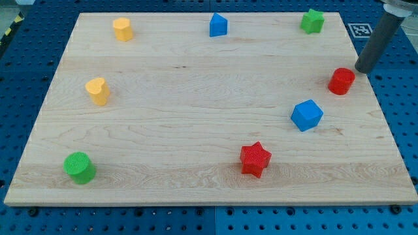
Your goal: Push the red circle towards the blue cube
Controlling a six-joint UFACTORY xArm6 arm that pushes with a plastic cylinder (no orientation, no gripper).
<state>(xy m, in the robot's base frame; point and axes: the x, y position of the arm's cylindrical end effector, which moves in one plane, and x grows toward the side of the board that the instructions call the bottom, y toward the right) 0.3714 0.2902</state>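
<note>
Red circle near the right edge of the wooden board, my tip just beside it on its upper right. No fingers here, just a plain dark rod. Blue cube close by, toward the bottom left, nothing between. Red star further toward the bottom edge. Green star at the top right corner. Ridged plastic blocks, smooth pale grain, wide bare middle.

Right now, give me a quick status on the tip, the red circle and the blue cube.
My tip just upper right of red circle, close beside it. Blue cube lower left of circle, apart. Nothing between them.
</note>
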